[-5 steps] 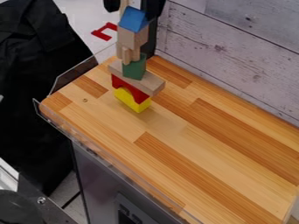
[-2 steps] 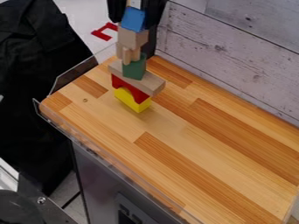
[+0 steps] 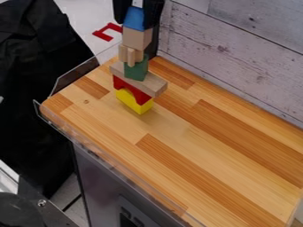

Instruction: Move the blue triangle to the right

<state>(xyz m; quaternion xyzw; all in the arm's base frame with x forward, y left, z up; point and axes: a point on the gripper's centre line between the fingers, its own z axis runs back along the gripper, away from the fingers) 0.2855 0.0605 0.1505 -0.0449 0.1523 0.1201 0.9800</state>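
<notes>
The black gripper (image 3: 135, 13) hangs at the top edge, its two dark fingers against the left and right sides of the blue triangle (image 3: 134, 18), on which it is shut. Directly beneath the triangle is a beige block (image 3: 137, 38), over smaller wooden pieces (image 3: 130, 54). Lower in the same tower come a green block (image 3: 136, 70), a long wooden plank (image 3: 155, 84), a red arch (image 3: 130, 90) and a yellow block (image 3: 135, 101) on the tabletop. Part of the triangle's sides is hidden by the fingers.
The wooden tabletop (image 3: 195, 146) stretches right and toward the camera from the tower. A whitewashed plank wall (image 3: 237, 48) borders its back right side, and a clear guard (image 3: 77, 73) its left. A red piece (image 3: 106, 32) lies beyond the table.
The fingers have closed in around the blue triangle, which has turned to line up with them. The beige block below it has turned and shifted slightly right. The lower tower has stayed put.
</notes>
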